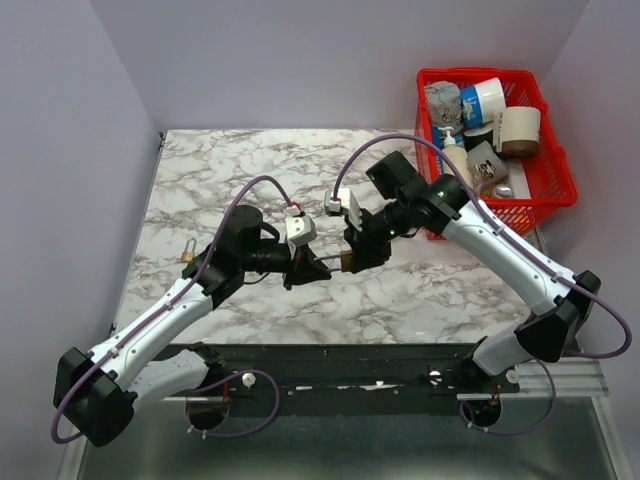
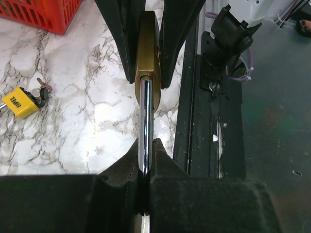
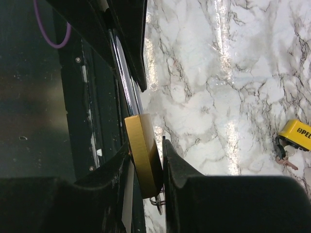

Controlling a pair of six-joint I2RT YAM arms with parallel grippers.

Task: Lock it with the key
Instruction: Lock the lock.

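The brass padlock (image 2: pixel 148 48) hangs in the air above the marble table (image 1: pixel 450 290), stretched between my two hands near the front edge, just ahead of the black base rail. My right gripper (image 3: pixel 146 148) is clamped on the flat faces of the brass body, one finger pressed to each side. My left gripper (image 2: pixel 146 150) is closed on the chrome shackle (image 2: pixel 146 121), which runs straight from my fingers into the top of the body (both legs of it show, but I cannot tell whether the shackle is seated or sprung). The two sets of fingers face each other almost tip to tip, the lock lying roughly level between them. In the right wrist view a small bit of metal peeks out under the body, too hidden to name.

The key (image 2: pixel 43 92) is in neither hand. Other keys lie on the marble at a second, yellow padlock (image 2: pixel 19 102), well apart from the lock, towards the table's left edge.

At the far right corner stands a red basket (image 1: pixel 480 72) crowded with containers and tape rolls.
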